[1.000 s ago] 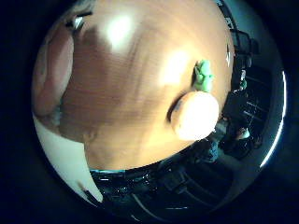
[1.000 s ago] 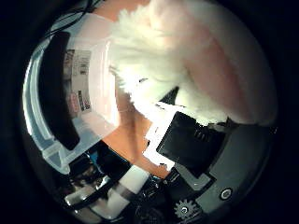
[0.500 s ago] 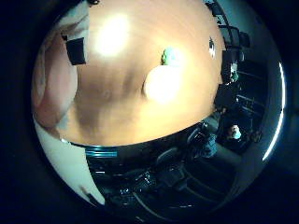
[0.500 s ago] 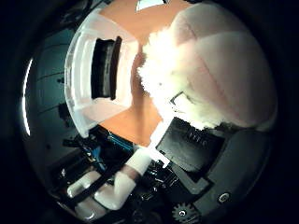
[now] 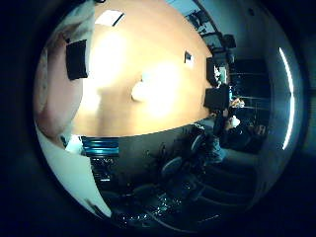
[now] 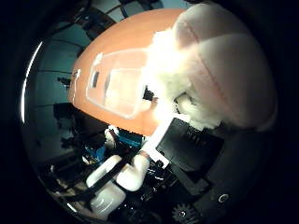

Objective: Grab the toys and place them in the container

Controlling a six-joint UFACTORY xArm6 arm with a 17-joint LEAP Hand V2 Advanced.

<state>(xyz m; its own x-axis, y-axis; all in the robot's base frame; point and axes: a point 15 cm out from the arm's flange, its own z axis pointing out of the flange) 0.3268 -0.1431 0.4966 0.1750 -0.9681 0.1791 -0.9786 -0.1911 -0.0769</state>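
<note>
A plush toy (image 6: 219, 79), pink with a fringe of white fluff, fills much of the thumb-side palm view and sits right against the palm. The robot hand (image 6: 187, 147) is grasping it: black and white finger parts press up against the toy's white fur, and the toy hangs well clear of the tabletop (image 6: 126, 42). In the little-finger-side view the same pink fabric bulges along the edge of the frame, with a dark block of the hand's body lying across it.

Farther off, on the orange-brown tabletop, sits a clear plastic container (image 6: 117, 86), open at the top, near the table's edge. It takes up a fair part of the thumb-side view, just beyond the toy. Whether anything lies inside cannot be made out.

On another stretch of the tabletop, well apart from the held toy, a pale rounded toy (image 5: 139, 91) rests with a small green toy right beside it, washed out by bright glare from the lights.

Beyond the table's edge stand dark office chairs (image 5: 190, 153), and at its far end dark monitors (image 5: 216, 98).
</note>
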